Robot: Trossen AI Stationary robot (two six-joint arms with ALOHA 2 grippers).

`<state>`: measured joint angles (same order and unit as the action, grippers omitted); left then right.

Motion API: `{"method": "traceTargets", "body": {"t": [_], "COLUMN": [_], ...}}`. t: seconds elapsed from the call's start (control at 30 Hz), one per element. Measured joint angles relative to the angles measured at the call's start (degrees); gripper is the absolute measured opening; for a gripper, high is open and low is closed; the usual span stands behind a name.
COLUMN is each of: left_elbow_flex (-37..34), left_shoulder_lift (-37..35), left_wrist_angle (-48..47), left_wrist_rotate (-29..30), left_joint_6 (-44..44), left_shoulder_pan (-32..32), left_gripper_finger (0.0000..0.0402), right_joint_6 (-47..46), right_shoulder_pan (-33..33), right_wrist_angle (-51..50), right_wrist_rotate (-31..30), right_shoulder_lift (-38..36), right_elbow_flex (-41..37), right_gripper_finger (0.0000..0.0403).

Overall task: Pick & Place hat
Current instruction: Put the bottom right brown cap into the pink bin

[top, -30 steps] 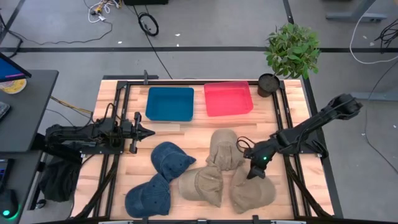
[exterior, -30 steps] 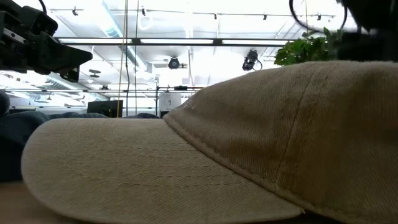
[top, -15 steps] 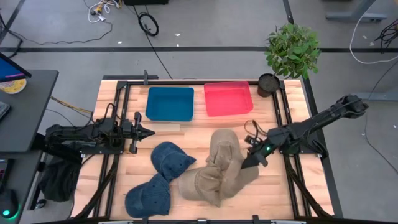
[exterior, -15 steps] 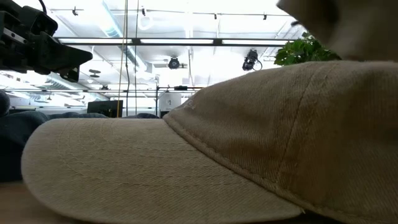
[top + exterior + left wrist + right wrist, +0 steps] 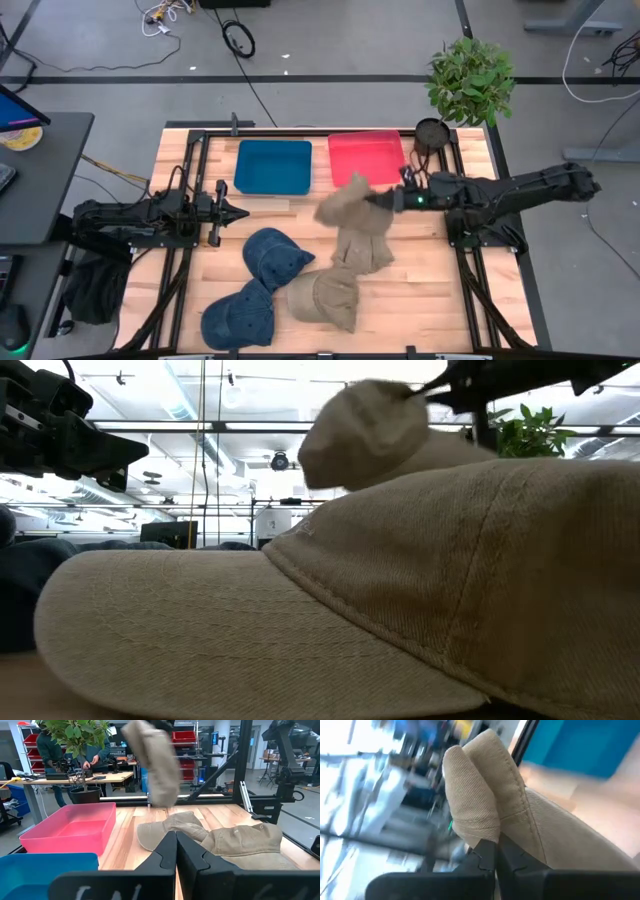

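My right gripper (image 5: 376, 199) is raised over the middle of the table, just near the red bin (image 5: 367, 158), and is shut on a tan hat (image 5: 343, 204). In the low view that hat (image 5: 362, 432) shows high up, above another tan hat (image 5: 400, 600) that fills the foreground. Two more tan hats (image 5: 362, 245) (image 5: 325, 296) and two blue hats (image 5: 275, 257) (image 5: 238, 317) lie on the table. My left gripper (image 5: 238, 212) is shut and waits at the table's left side. My right gripper pinches a bunched fold of the tan hat's cloth (image 5: 482, 822) between its two fingers (image 5: 487, 856). It reaches in roughly level from the table's right side. The hat is lifted clear of the table and droops past the fingertips toward the left (image 5: 335, 208).
A blue bin (image 5: 273, 166) and the red bin stand side by side at the far edge. A potted plant (image 5: 468, 80) stands at the far right corner. Bare wood shows at the near right (image 5: 440, 300). People stand at benches beyond the table in the left wrist view.
My right gripper has risen from the near right of the table and swung toward the far edge and the red bin. It has taken one tan hat with it: first dragged over the other tan hats, now lifted clear.
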<state>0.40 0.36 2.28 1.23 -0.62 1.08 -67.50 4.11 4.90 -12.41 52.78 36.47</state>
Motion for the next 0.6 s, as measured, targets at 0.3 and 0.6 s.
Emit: {"method": "traceTargets", "body": {"t": [0.3, 0.6], "left_elbow_flex": [-0.02, 0.0], "left_shoulder_lift": [0.0, 0.0], "left_wrist_angle": [0.0, 0.0], "left_wrist_rotate": [-0.02, -0.01], "left_joint_6": [-0.02, -0.02], "left_shoulder_pan": [0.0, 0.01], "left_gripper_finger": [0.0003, 0.0003], "right_joint_6": [-6.84, -13.18], "right_shoulder_pan": [-7.08, -7.09], "right_wrist_angle": [1.42, 8.95], "right_wrist_rotate": [-14.21, -34.35], "right_shoulder_lift": [2.08, 8.65], "right_elbow_flex": [0.04, 0.04], "right_gripper_finger": [0.0, 0.0]}}
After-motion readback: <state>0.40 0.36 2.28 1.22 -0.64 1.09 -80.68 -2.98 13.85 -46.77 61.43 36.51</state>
